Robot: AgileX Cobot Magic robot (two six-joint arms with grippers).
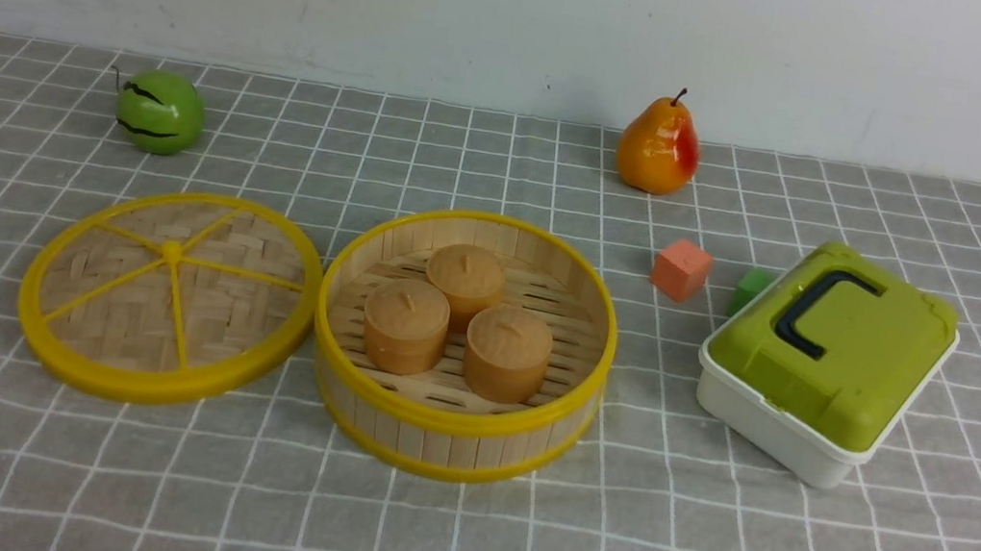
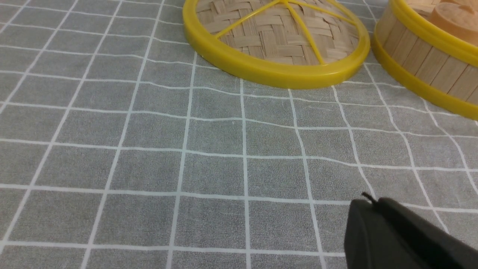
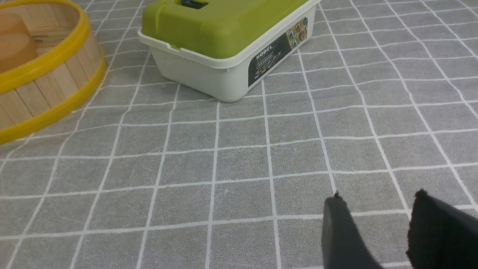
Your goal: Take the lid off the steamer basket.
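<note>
Lid: lay flat ahead of my left claw, apart.
Left claw: pinched together, empty.
Right claw: parted, empty.

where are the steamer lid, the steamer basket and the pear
lid (image 1: pixel 144 316): front view, on the woven bamboo between two spokes
steamer basket (image 1: pixel 446 444): front view, on the near slatted wall
pear (image 1: pixel 655 149): front view, on the middle of its orange body
</note>
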